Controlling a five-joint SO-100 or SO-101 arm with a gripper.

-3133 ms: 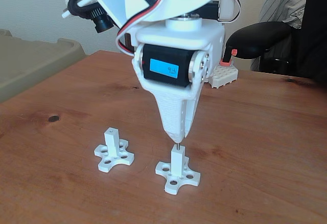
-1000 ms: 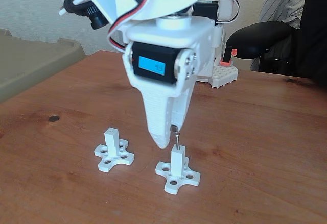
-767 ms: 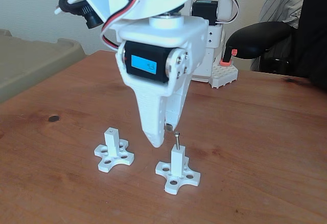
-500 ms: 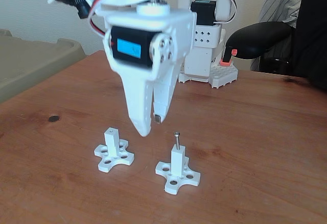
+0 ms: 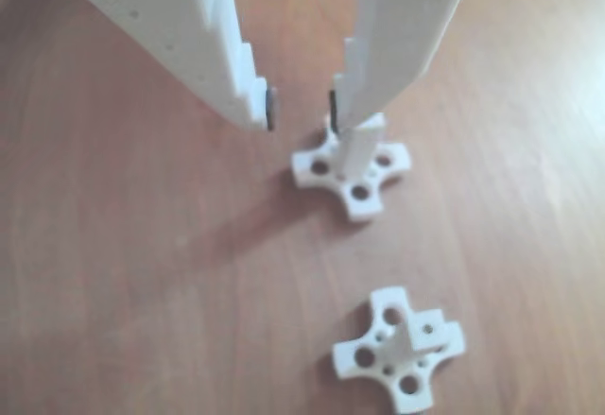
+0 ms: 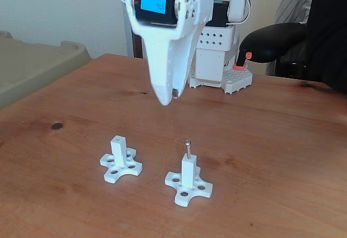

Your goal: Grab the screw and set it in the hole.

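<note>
The thin silvery screw (image 6: 187,150) stands upright in the hole on top of the right white post (image 6: 188,174), its head clear above the post. The left post (image 6: 119,150) shows a tiny bare hole (image 6: 119,139) in its end face. My white gripper (image 6: 169,96) hangs high above the table, between and behind the two posts, touching neither. In the other view its fingertips (image 5: 301,111) stand apart with nothing between them, one post (image 5: 357,164) just behind the right finger and another post (image 5: 402,347) lower in the frame. The screw is too blurred to pick out there.
The wooden table (image 6: 271,140) has a dark knot (image 6: 56,125) at the left. The arm's white base and a studded block with an orange-tipped piece (image 6: 237,75) sit at the back. A beige bin (image 6: 32,64) lies left, a black chair arm (image 6: 271,43) right.
The gripper let go of the screw, opened, and rose up and back-left away from the right post. The screw stays standing in the post.
</note>
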